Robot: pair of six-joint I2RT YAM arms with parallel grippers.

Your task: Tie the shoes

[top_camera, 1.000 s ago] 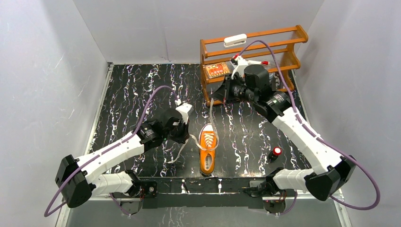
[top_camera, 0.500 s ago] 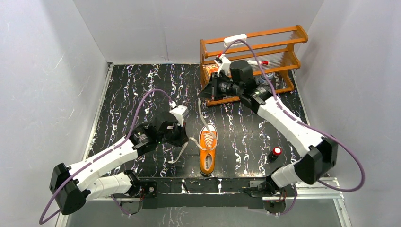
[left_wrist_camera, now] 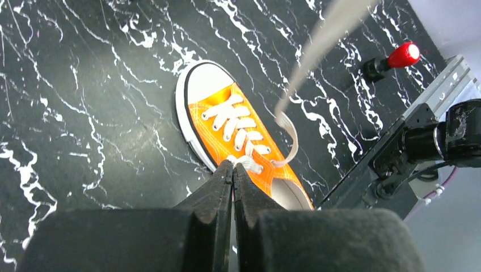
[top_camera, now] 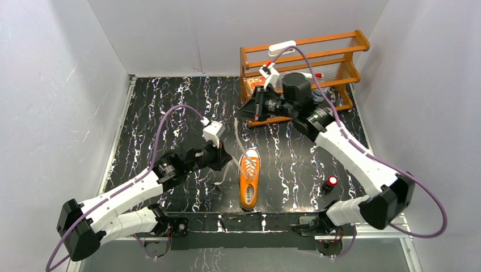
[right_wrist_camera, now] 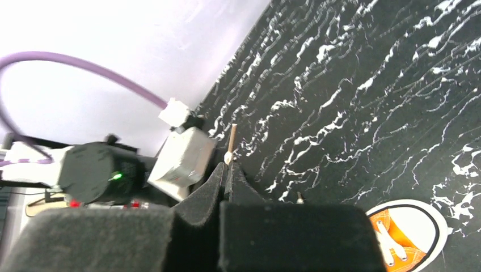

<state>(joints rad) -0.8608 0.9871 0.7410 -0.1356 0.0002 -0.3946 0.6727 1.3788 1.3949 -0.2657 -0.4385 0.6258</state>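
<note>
Shoe: single orange low-top, lower centre of the overhead view. It lies flat on the black marbled table, toe toward the top of the frame and heel near the bottom edge. Laces are threaded through the eyelets; no knot or bow is visible.

Left gripper: jaws pressed together above the table, just left of the shoe. The left lace leaves the top eyelet and runs in between the fingertips, so I read it as pinched, though the contact itself is hidden.

Right gripper: jaws closed, with the tip of the right lace poking out just above them. In the overhead view this strand rises from the shoe up and left toward the gripper, which is in front of the wooden rack at upper right. The strand is nearly taut, with a small slack loop by the eyelets.

Red-capped item sits right of the shoe, well apart.

Step, as judged: each arm holds one lace and draws it out, setting up the first crossover. No tying is done yet.

Next move calls for:
- bringing the two strands across each other above the tongue
- keeping tension low enough that the light shoe does not drag or tip
- regrasping without dropping the short tail on the right
</note>
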